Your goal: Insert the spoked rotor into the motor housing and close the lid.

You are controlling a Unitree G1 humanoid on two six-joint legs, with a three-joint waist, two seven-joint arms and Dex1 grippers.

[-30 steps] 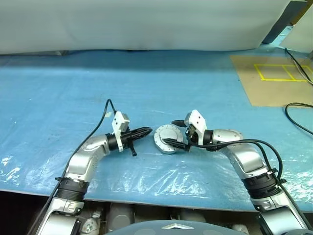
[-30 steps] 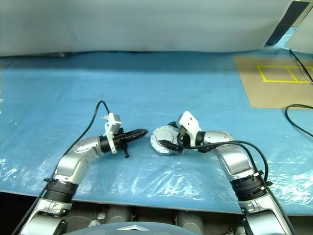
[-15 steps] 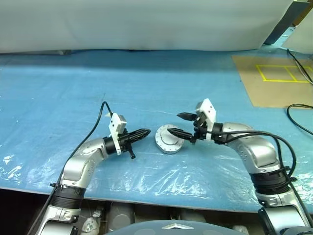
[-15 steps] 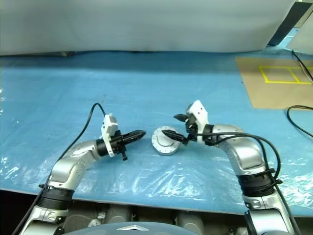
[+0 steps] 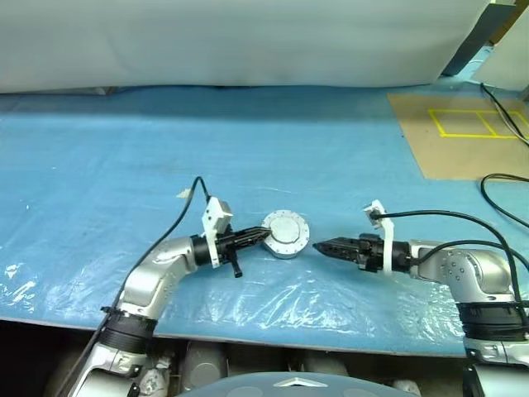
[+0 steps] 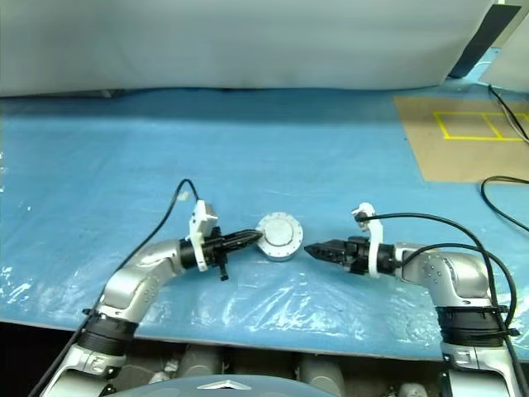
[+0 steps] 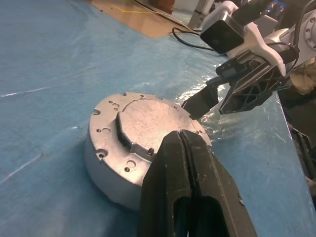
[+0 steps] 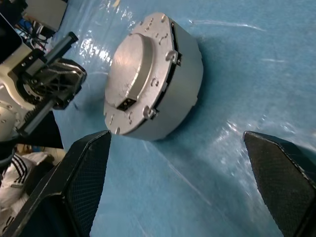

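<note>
On the blue plastic-covered table (image 5: pixel 124 165), we see the round grey metal motor housing (image 5: pixel 286 235) with its smooth grey lid (image 7: pixel 148 121) closed flat on top. Our left gripper (image 5: pixel 263 235) — fingers pressed together — touches the housing's left edge. Our right gripper (image 5: pixel 318 246), fingers spread wide, hangs just right of it, empty.

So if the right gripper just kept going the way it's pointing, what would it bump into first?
Most likely the closed motor housing: the right gripper points at it across bare blue sheet, its fingers open. Exact height is hard to judge.
</note>
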